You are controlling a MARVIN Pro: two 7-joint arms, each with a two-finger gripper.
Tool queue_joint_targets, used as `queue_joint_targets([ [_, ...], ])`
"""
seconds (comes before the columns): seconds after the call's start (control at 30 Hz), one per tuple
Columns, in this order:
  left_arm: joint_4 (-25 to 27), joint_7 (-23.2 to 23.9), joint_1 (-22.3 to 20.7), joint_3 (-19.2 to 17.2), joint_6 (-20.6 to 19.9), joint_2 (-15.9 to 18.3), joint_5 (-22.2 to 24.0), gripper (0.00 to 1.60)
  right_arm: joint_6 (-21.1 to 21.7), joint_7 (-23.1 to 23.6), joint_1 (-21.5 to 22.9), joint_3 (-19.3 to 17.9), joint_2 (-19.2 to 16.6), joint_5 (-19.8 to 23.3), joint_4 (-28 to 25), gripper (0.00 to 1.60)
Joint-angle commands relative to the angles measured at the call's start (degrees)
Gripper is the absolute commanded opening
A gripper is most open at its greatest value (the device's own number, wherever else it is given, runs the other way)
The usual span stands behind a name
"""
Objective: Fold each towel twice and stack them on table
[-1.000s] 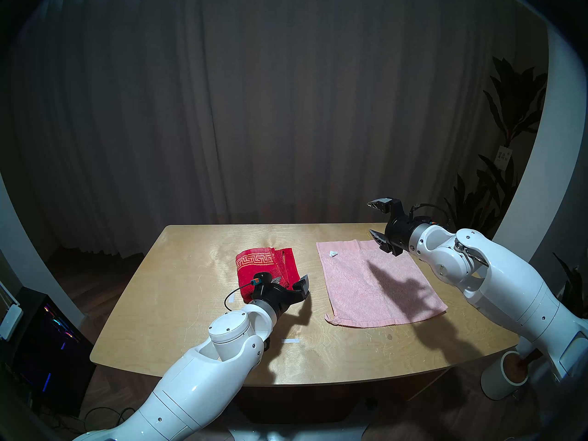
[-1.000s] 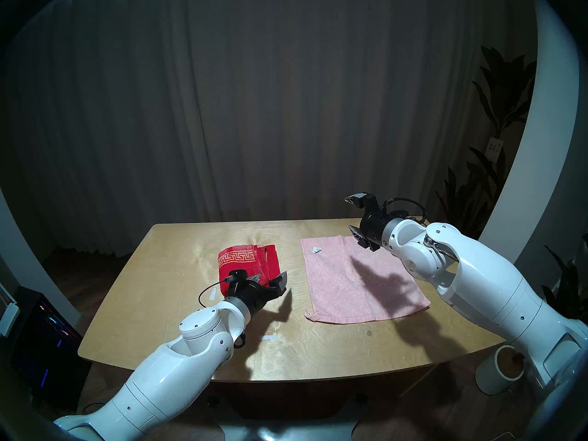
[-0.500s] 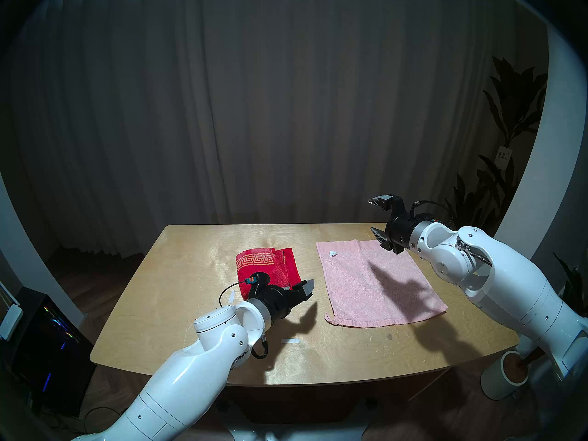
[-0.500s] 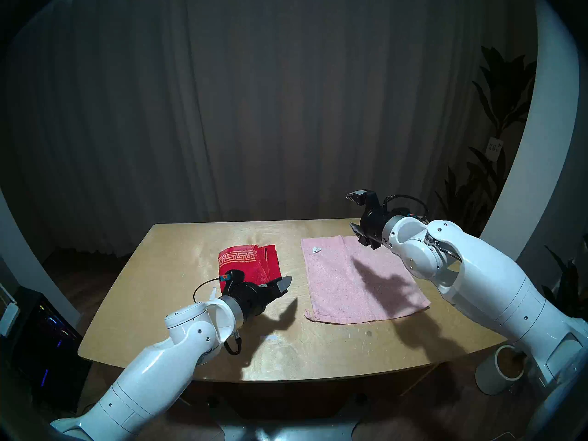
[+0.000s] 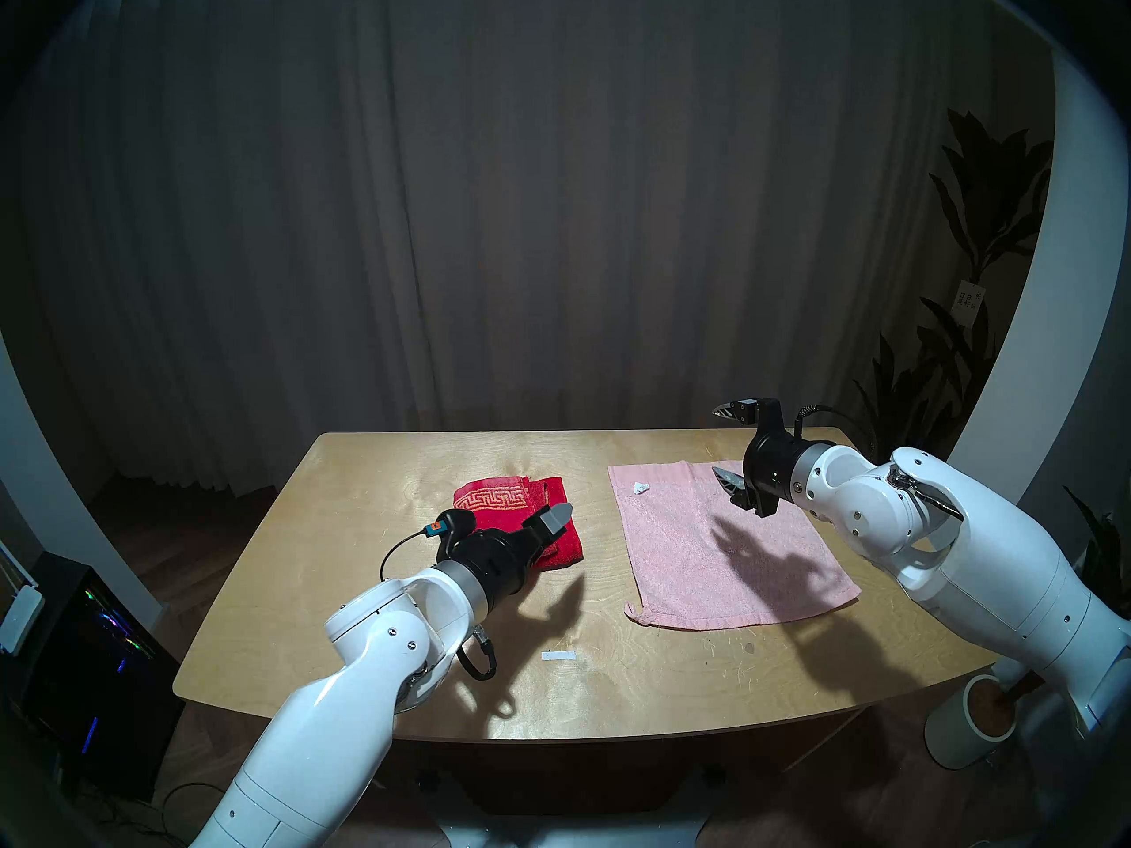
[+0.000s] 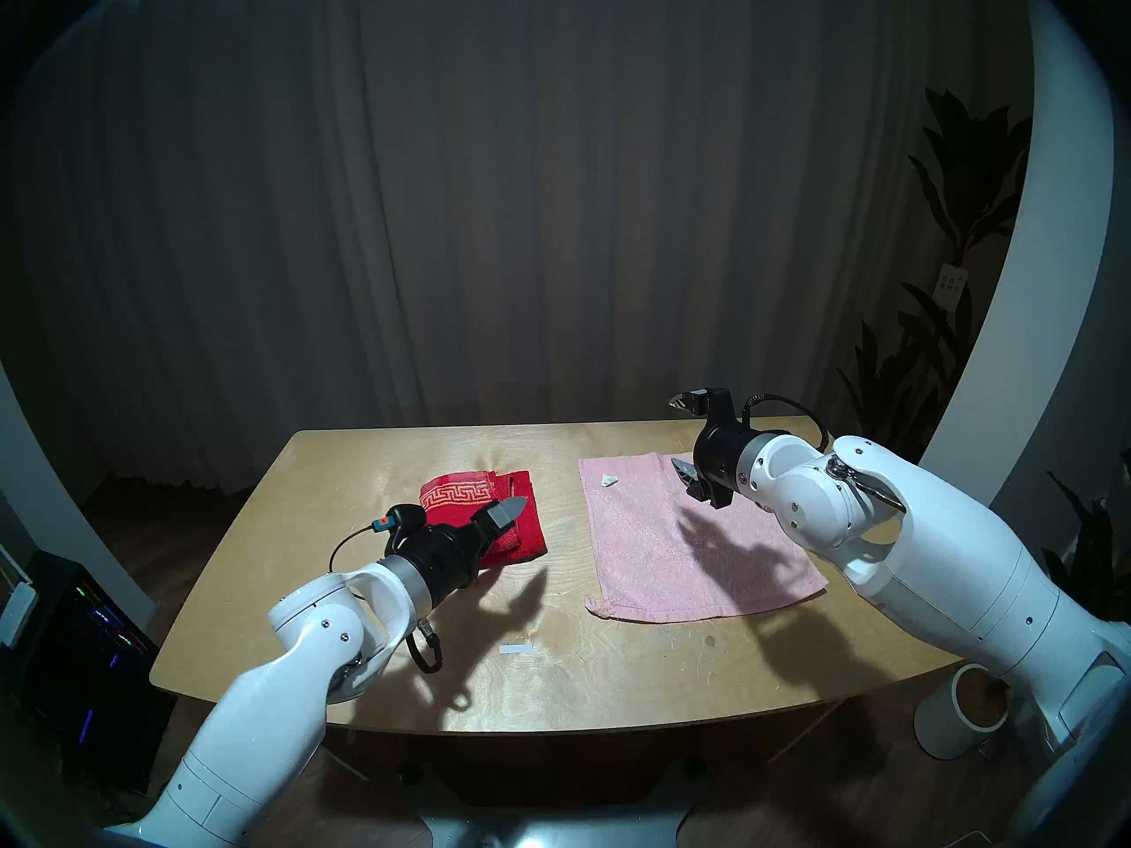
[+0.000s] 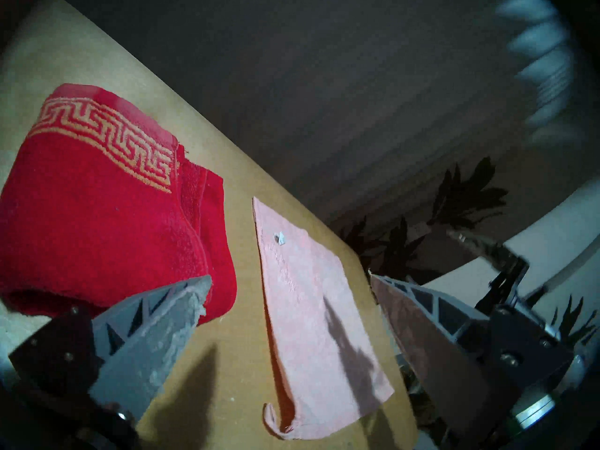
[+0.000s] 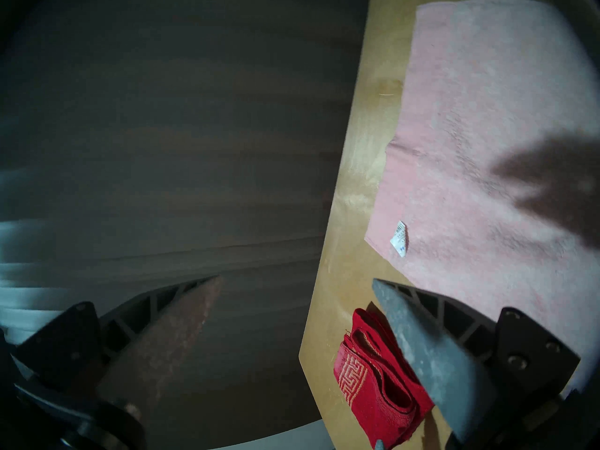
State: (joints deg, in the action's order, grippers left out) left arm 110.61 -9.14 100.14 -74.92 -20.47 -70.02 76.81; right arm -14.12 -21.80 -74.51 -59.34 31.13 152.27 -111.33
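Red towel point(image 5: 517, 525): folded into a compact bundle on the table point(image 5: 343, 583), left of centre, key-pattern border on its far side.
Pink towel point(image 5: 728, 547): spread flat and unfolded on the right half, well apart from the red one; long axis runs near to far, loop corner at the near left.
Right pincer point(image 5: 731, 446): wide, empty, above the middle of the pink towel's far edge; the nearer arm for that edge.
Left pincer point(image 7: 289, 313): wide, empty, over the red towel's near right side; the pink towel's left edge lies to its right.
Judgement: pink towel's first fold comes next.
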Motion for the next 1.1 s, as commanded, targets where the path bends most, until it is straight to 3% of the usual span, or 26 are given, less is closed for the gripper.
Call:
queue_joint_targets([
  [0.0,2.42,0.72,2.26,-1.01,-2.10,-4.09,9.83,1.60,-3.25,3.13,-6.61,-3.66,-5.16,3.98,-5.39,1.60],
  [0.23,2.39,-2.42,3.70,0.05,-2.31,-8.10,17.95,1.60,-4.72,5.65,-11.65,-7.76,-10.60,6.40,-6.70,1.60],
  [0.47,3.36,-7.89,2.69,4.20,1.89,-11.92,16.60,1.60,-4.49,8.29,-16.73,-10.65,-14.37,9.09,-4.77,1.60],
  [0.7,1.24,-12.34,-1.56,9.69,7.31,-11.74,14.29,1.60,-4.34,9.98,-19.65,-11.09,-14.37,12.31,-2.39,1.60],
  [0.77,-0.13,-16.55,-4.00,12.14,9.55,-12.21,14.81,1.60,-3.63,10.72,-20.87,-11.42,-14.87,12.73,-1.55,1.60],
  [1.07,-0.97,-27.60,-9.01,18.18,15.06,-12.91,14.14,1.60,-0.62,13.79,-24.01,-13.32,-15.18,12.73,-0.05,1.60],
])
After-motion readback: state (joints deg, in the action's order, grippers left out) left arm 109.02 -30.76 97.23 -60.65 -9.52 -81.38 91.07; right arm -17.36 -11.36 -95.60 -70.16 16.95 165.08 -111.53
